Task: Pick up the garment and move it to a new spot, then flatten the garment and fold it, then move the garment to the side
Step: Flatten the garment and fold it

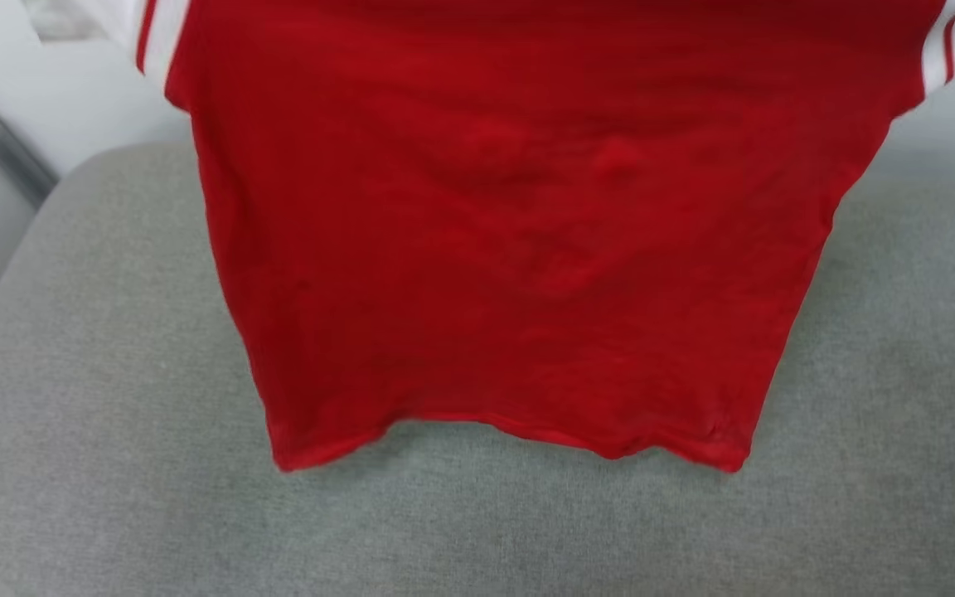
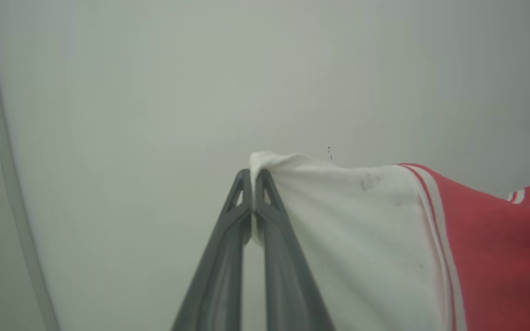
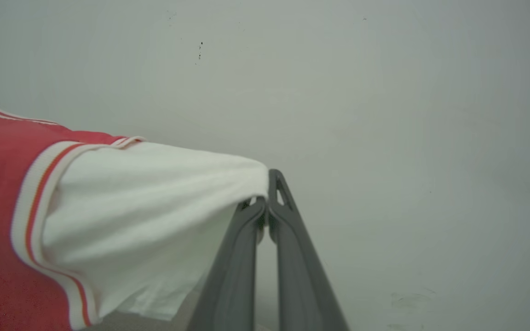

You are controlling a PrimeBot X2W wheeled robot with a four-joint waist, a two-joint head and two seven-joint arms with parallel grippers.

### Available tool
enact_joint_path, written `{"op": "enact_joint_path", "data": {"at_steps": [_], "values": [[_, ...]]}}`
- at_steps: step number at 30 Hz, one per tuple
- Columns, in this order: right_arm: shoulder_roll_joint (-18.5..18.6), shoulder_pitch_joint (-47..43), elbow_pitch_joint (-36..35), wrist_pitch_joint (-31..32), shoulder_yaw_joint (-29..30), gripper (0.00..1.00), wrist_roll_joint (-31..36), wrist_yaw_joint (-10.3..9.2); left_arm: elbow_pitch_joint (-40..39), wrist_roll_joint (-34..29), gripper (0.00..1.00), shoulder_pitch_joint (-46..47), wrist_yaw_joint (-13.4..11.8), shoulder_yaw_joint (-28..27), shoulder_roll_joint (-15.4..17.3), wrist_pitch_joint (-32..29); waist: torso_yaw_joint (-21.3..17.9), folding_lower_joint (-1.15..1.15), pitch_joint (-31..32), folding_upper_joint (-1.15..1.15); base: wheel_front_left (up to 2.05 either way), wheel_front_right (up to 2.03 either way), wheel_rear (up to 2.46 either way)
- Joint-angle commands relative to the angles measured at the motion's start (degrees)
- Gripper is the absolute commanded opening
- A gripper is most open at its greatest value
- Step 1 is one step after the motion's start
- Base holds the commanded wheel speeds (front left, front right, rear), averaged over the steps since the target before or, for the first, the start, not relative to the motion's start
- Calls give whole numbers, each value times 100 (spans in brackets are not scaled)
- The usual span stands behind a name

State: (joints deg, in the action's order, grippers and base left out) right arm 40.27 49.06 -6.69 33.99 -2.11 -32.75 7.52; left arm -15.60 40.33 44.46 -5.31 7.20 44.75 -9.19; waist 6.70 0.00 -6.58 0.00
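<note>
Garment (image 1: 519, 249) hangs, long axis vertical; hem pointing down

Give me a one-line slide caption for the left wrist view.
The left gripper shut on the white sleeve of the red shirt, held up before a plain pale wall.

Plain room (grey cushion (image 1: 96, 431), white wall (image 3: 384, 115))

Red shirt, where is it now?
In the head view the red shirt hangs over the grey cushion, its white sleeves pinched by the left hand and right hand.
</note>
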Motion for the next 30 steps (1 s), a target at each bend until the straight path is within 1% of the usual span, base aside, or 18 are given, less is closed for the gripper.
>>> {"op": "enact_joint_path", "data": {"at_steps": [1,4,7,10,13,15,18,21,26,30], "values": [[-48,157,60,10,-34,0,26,-6,75,42,0,127,34,8,-5,3,-53,0,-252,0,0,0,0],[-41,644,299,-38,-207,0,172,-6,512,44,0,650,198,66,-71,77,-89,0,-620,0,0,0,0],[-225,1237,623,-56,-313,0,267,-6,1077,-13,0,1270,364,119,-134,193,-134,0,-1050,0,0,0,0],[-305,1866,954,-164,-427,0,537,-6,1667,-103,0,1953,496,169,-200,354,-194,0,-1467,0,0,0,0],[-538,2447,1451,-383,-503,0,828,-6,2286,-203,0,2601,587,243,-377,592,-240,0,-1776,0,0,0,0],[-759,2855,1825,-494,-372,0,962,-6,2658,-274,0,3048,661,301,-492,732,-237,0,-1959,0,0,0,0],[-1058,3411,2317,-711,-220,0,1266,-6,3206,-350,0,3685,703,325,-669,996,-232,0,-2248,0,0,0,0],[-1241,3818,2771,-984,-139,0,1618,-6,3755,-420,0,4163,790,404,-850,1258,-216,0,-2471,0,0,0,0],[-1465,4258,3409,-1482,-11,0,2056,-6,4438,-480,0,4645,951,524,-1058,1641,-164,0,-2791,0,0,0,0],[-1583,4218,3790,-1817,22,0,2226,-6,4785,-499,0,4546,1082,729,-1301,1937,-96,0,-2924,0,0,0,0]]}}
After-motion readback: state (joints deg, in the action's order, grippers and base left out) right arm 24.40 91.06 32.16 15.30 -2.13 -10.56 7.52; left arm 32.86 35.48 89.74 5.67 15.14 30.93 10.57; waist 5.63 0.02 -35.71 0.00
